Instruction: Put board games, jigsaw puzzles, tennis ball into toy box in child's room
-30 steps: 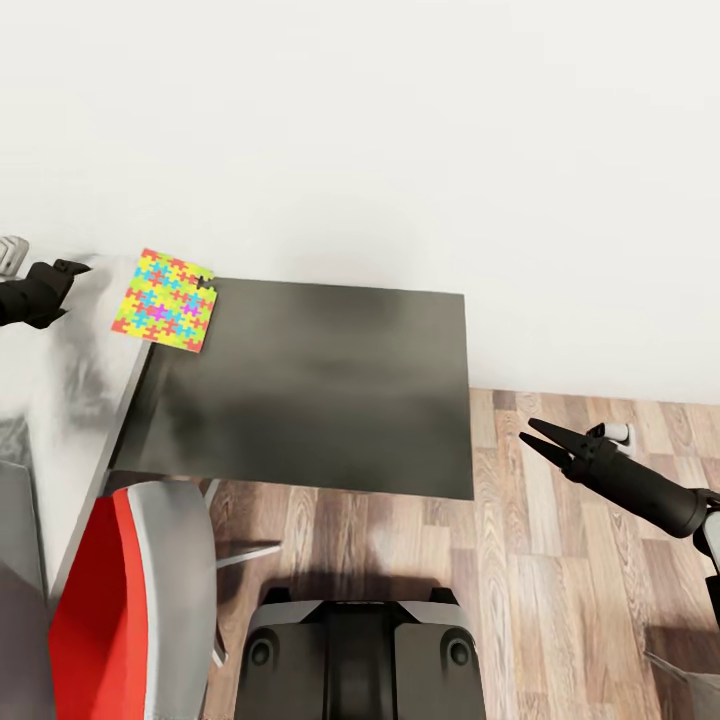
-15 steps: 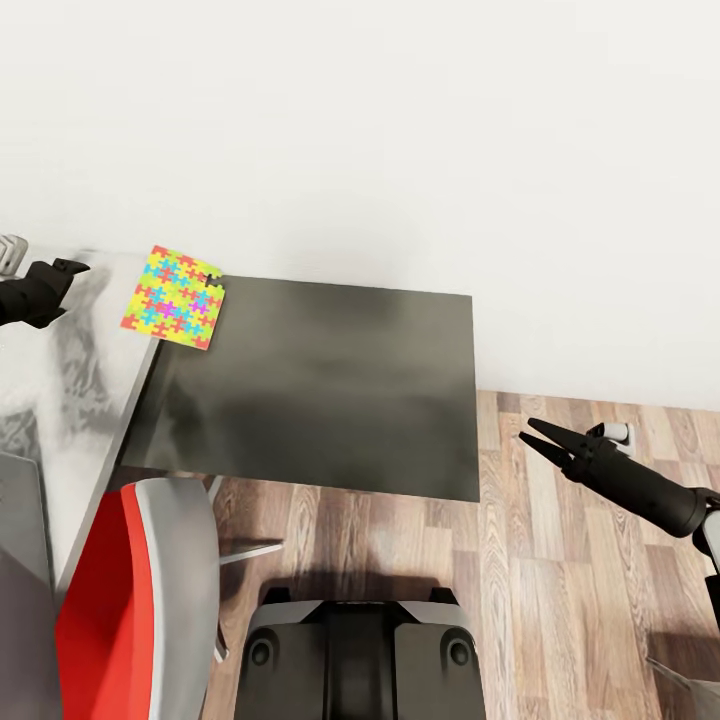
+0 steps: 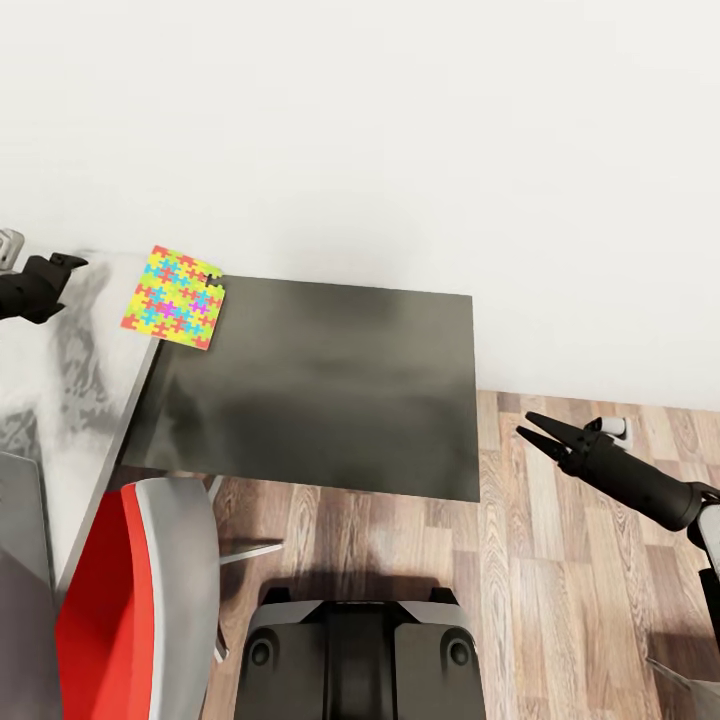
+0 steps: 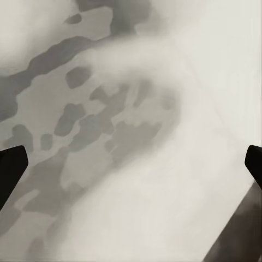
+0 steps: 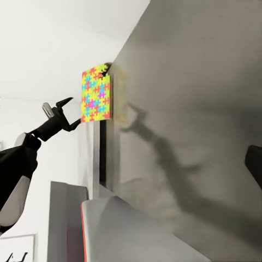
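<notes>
One puzzle [image 3: 175, 297] lies at the table's [image 3: 60, 370] corner, overhanging a dark cabinet [image 3: 320, 385]. Left gripper [image 3: 65, 268] hovers beside it, spread; right gripper [image 3: 533, 432] open over plank floor [image 3: 560, 600]. Red chair [image 3: 120, 600] below.

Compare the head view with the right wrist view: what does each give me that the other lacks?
Head view alone: the right claw, open above the wood-plank floor, and the robot's dark base.

Right wrist view alone: the gap between the pale grey-white table's edge and the dark grey side cabinet.

Both: the many-coloured jigsaw puzzle square lying flat at the pale table's corner, its edge overhanging the dark grey cabinet top; the open left claw close beside it, apart from it; the red-and-grey chair.
</notes>
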Tool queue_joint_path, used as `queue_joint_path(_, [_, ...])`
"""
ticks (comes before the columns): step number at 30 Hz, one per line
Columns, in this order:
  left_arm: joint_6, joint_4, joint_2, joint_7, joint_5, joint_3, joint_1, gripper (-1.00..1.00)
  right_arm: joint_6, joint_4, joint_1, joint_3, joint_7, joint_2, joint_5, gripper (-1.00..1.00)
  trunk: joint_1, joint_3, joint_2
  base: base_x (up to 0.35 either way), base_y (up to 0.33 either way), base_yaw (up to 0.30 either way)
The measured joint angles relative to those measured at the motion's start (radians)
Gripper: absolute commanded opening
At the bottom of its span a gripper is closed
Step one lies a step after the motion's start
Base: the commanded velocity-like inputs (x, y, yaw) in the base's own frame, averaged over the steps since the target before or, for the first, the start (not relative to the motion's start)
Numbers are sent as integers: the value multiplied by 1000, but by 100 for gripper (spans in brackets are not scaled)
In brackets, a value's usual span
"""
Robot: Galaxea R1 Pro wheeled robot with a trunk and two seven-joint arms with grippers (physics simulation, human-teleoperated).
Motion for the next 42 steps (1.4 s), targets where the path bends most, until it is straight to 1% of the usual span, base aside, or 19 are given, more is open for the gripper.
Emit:
queue_joint_path(8, [1,1,-3,-1,2,-1,-20,100,0,0,-3,1,-1,6,1,100,0,0,0,0,0,95])
queue_joint_path(16, [3,1,-24,-1,2,-3,-34,100,0,0,-4,1,-7,9,1,100,0,0,0,0,0,175])
queue_joint_path(20, [11,1,-29,-1,2,-3,-36,100,0,0,-4,1,-18,9,0,100,0,0,0,0,0,91])
queue_joint_path(25, [30,1,-34,0,1,-1,-38,100,0,0,-5,1,-36,11,0,100,0,0,0,0,0,47])
queue_joint_path(34, [40,2,-41,2,1,-1,-39,100,0,0,-5,1,-45,12,-1,100,0,0,0,0,0,19])
queue_joint_path(42, [42,6,-55,4,-1,-3,-39,100,0,0,-5,1,-48,13,-1,100,0,0,0,0,0,5])
